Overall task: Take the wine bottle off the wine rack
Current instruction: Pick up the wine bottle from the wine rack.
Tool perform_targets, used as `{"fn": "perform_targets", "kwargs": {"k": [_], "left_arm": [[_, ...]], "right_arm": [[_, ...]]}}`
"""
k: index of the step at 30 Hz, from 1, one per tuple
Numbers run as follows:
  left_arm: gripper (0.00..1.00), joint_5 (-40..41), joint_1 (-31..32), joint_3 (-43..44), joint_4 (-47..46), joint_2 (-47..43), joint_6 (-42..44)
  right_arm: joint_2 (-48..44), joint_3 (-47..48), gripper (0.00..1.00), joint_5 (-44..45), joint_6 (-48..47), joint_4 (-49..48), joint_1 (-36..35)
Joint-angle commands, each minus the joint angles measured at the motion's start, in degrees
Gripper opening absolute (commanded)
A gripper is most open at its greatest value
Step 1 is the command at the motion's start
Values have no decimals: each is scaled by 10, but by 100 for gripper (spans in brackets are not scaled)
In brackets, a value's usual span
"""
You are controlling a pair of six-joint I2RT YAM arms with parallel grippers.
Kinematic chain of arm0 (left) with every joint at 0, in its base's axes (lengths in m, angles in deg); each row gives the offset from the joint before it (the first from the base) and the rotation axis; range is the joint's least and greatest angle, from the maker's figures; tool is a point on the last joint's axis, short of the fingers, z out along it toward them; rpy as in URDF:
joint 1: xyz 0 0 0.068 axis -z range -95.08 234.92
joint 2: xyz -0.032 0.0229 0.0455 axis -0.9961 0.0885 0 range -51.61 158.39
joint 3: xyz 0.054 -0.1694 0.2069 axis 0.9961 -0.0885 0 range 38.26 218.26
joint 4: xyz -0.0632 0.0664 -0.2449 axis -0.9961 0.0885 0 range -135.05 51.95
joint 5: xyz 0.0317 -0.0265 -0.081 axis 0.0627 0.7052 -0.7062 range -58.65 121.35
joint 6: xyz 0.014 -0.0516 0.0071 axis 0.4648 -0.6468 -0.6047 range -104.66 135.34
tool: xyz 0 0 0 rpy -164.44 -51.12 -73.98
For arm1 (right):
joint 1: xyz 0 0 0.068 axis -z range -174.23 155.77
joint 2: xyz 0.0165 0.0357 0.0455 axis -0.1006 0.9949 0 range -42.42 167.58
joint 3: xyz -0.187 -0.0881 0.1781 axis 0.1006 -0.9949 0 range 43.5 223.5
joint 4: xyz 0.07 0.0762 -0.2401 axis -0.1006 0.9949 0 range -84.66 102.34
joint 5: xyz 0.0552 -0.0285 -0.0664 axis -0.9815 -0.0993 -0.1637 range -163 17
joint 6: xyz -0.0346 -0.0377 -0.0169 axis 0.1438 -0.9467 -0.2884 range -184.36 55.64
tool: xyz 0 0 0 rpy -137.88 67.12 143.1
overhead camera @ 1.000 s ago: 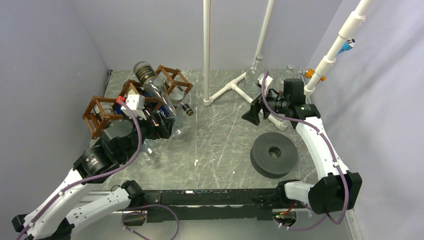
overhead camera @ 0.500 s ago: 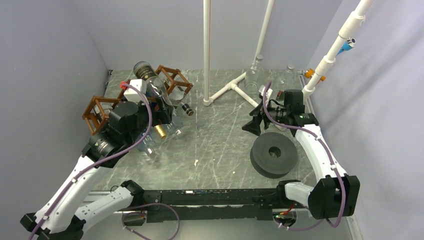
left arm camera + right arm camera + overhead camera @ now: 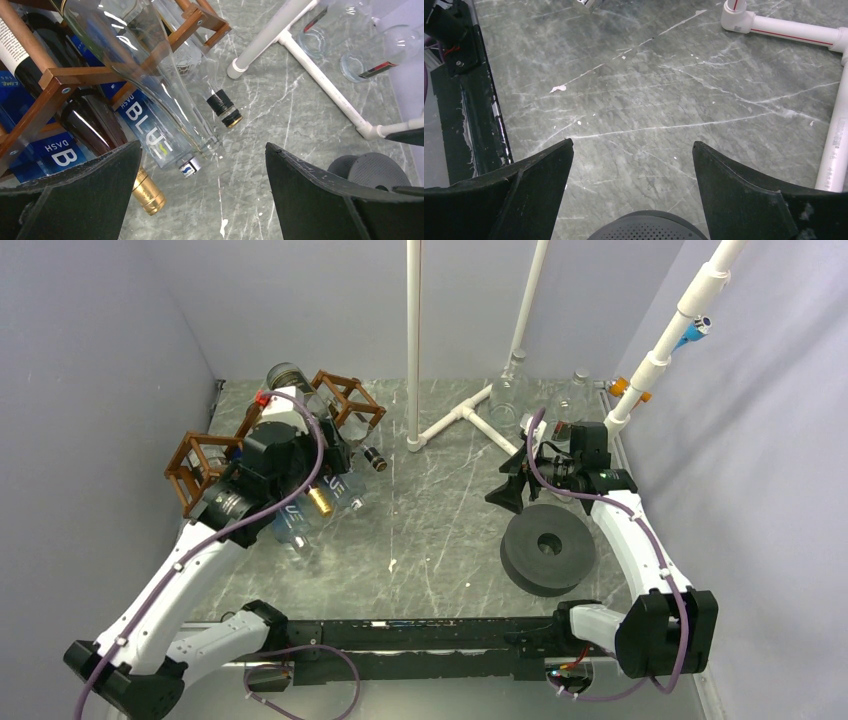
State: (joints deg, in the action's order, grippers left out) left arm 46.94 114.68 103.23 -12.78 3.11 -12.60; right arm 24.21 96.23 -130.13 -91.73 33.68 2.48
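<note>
The left gripper (image 3: pixel 202 146) hangs with its jaws spread wide and nothing between them, above the bottle necks that poke out of the wine rack (image 3: pixel 65 76). The wine bottle (image 3: pixel 87 122), dark glass with a gold cap, lies slanted in a rack cell, its cap just beside one finger (image 3: pixel 90 190), next to a clear bottle (image 3: pixel 150 130) lettered BLUE. The right gripper (image 3: pixel 632 144), likewise spread and empty, is well apart over the table (image 3: pixel 649 90).
</note>
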Motion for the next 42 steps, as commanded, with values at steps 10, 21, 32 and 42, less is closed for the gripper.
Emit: {"fn": "perform_targets", "kwargs": {"k": [10,21,32,42], "left_arm": [[99,84,-15,46,14,105,-78],[99,133,-17,106,68,210,-130],[98,188,-18,143,109,294,-196],[88,227,-18,127,90,312,-234]], "right_arm": [[-2,-9,93,-18,-26,-24,6],[0,-12,93,-17,-26,-26,6],[2,-14,93,-15,-29,-27,6],[4,-15,93,-12,-30,-28,7]]}}
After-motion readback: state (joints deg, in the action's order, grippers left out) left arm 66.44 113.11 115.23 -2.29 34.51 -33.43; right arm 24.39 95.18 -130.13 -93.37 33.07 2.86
